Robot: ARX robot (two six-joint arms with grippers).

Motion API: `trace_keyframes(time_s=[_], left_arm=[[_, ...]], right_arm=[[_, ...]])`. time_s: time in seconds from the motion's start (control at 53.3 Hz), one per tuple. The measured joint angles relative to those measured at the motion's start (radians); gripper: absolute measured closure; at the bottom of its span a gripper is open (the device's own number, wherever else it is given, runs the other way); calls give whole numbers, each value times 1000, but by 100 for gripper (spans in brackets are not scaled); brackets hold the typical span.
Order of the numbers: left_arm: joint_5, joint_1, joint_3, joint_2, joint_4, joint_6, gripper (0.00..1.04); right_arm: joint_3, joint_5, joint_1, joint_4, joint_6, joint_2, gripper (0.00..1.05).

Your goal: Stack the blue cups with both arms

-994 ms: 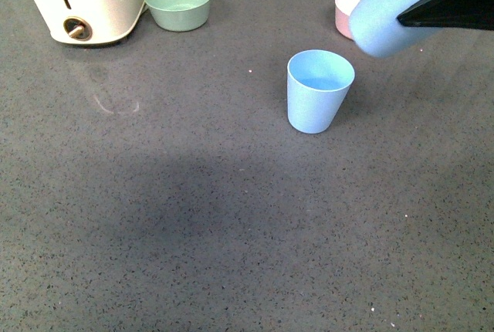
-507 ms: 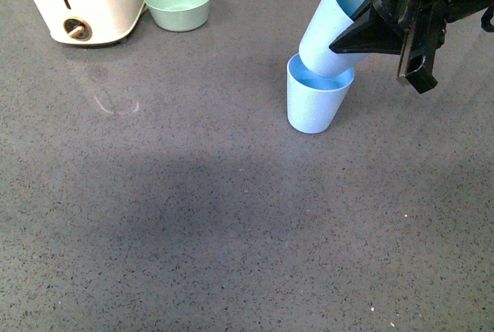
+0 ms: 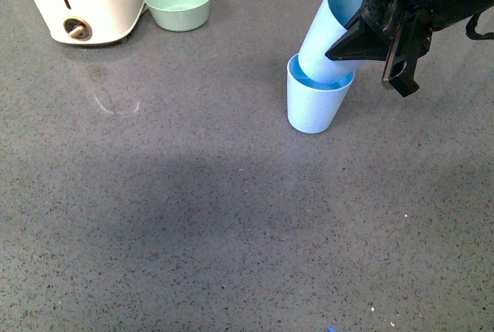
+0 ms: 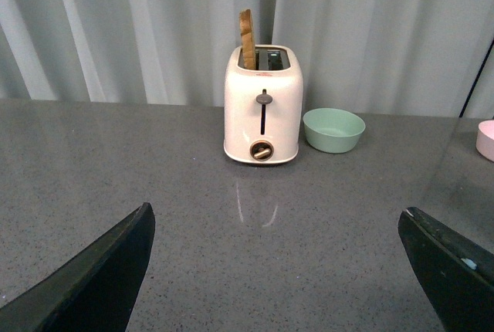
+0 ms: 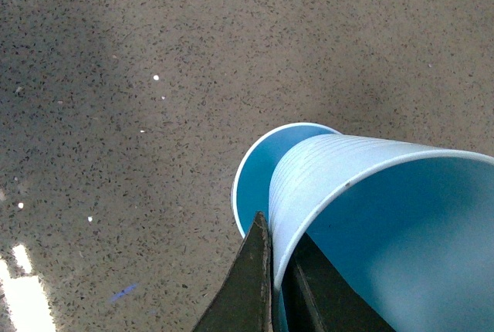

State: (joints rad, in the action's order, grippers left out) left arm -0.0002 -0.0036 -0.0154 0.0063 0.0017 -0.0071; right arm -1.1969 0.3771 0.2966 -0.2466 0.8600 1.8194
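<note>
The two blue cups are at the right part of the grey speckled countertop (image 3: pixel 193 216), which is smooth and a little shiny. The standing cup (image 3: pixel 315 108) is upright, tapered and matte, without a handle. The tilted cup (image 3: pixel 328 35) has its base inside the mouth of the standing one and leans away from it, so it is not seated straight. The right gripper (image 3: pixel 343 48), black and angular, is clenched on the wall of the tilted cup near its rim. The right wrist view makes this clear: one finger is outside the wall and one inside, pressed close together. This view also shows fine ridges around the outer wall of the tilted cup and the thin pale rim of the standing cup under it, with a deeper blue inside; the front view does not give these details. The left gripper (image 4: pixel 275 216) appears only in the left wrist view. Its two dark fingers are spread wide with nothing between them, above the countertop and far from the cups. The same view shows a cream toaster (image 4: pixel 262 104) with rounded corners, a brown slice (image 4: pixel 247 38) standing in its slot, a round green bowl (image 4: pixel 333 129) just beside it, the edge of a pink bowl (image 4: pixel 486 139), and a pale folded curtain (image 4: pixel 154 31) behind.
</note>
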Motion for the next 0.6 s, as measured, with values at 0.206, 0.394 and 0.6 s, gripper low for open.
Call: trace_keyframes(time_s=[0.206, 0.394, 0.6], left_arm=[[0, 0, 0, 0, 0, 0, 9], [0, 0, 0, 0, 0, 0, 9], [0, 0, 0, 0, 0, 0, 9]], right_arm=[[-2, -1, 4, 0, -5, 0, 82], [-6, -8, 3, 6, -10, -2, 51], [31, 54, -47, 69, -79, -134, 11]])
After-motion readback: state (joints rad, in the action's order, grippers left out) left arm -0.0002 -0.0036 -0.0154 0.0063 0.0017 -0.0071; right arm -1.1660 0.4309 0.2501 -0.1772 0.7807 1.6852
